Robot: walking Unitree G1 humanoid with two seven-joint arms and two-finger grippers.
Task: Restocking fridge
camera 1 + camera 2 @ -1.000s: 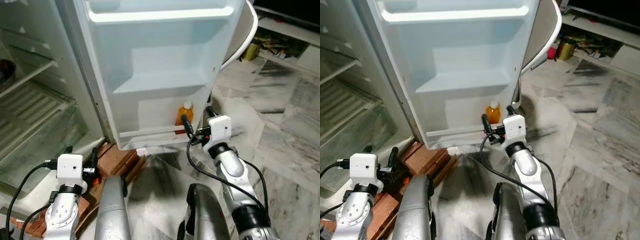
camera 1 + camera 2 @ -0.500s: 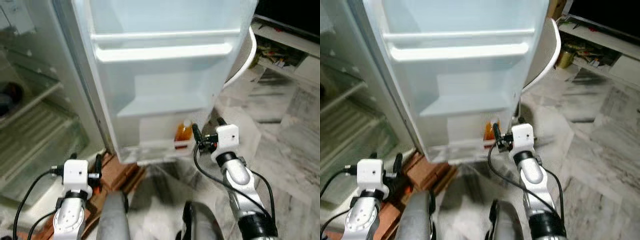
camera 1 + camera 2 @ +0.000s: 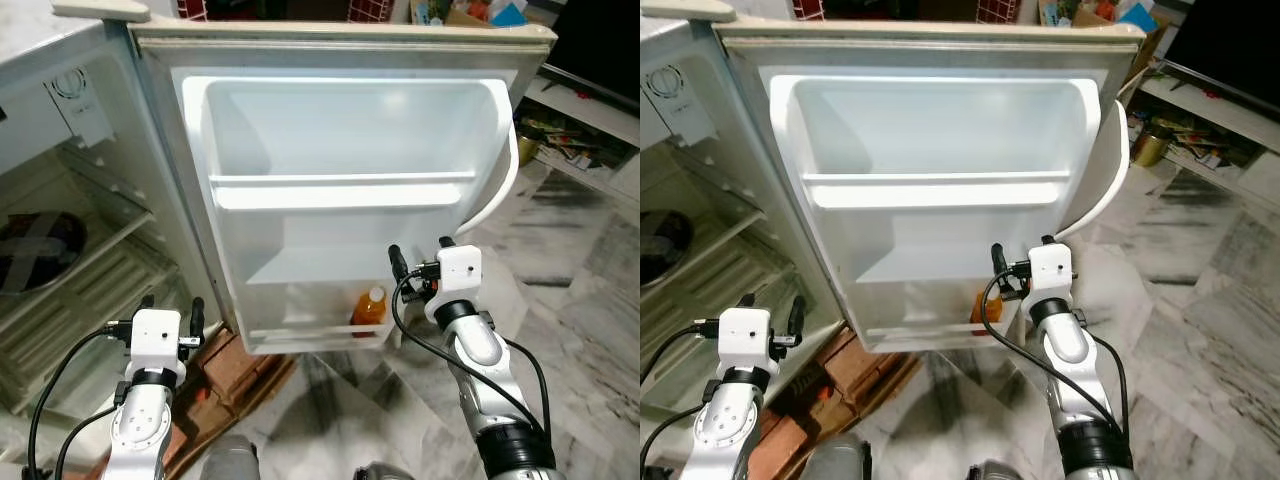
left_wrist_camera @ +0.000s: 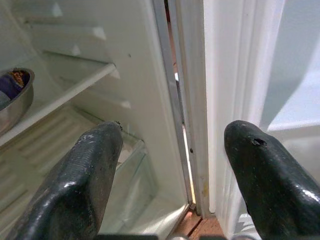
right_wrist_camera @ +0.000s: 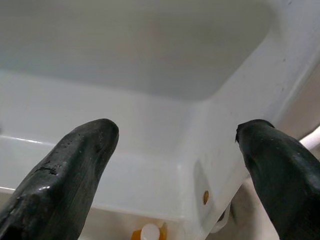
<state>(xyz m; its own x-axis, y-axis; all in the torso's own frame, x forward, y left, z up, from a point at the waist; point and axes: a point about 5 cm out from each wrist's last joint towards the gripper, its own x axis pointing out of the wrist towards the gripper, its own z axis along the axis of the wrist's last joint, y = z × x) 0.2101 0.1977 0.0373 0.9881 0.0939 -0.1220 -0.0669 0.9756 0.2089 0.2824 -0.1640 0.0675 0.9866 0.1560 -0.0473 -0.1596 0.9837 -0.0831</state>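
Cam tilted up since 1 s ago; small orange juice bottle (image 3: 368,309) unmoved on white fridge door's (image 3: 340,130) bottom shelf. R gripper (image 3: 416,262) wide, empty, drawn back from it; L gripper (image 3: 168,312) wide, idle. Placement looks done

I have the open fridge door (image 3: 340,130) across the middle of the frame, its white inner face toward me. Its lowest door shelf (image 3: 315,335), at lower centre, carries one orange bottle (image 3: 368,308) with a white cap, standing upright toward the shelf's right end. The door shelf above it (image 3: 340,192) spans the centre. At the left edge, inside the cabinet, a glass shelf (image 3: 85,250) carries a metal bowl (image 3: 35,250). Below the door, at lower centre, reddish bricks (image 3: 235,365) lie on the marble floor (image 3: 570,300).
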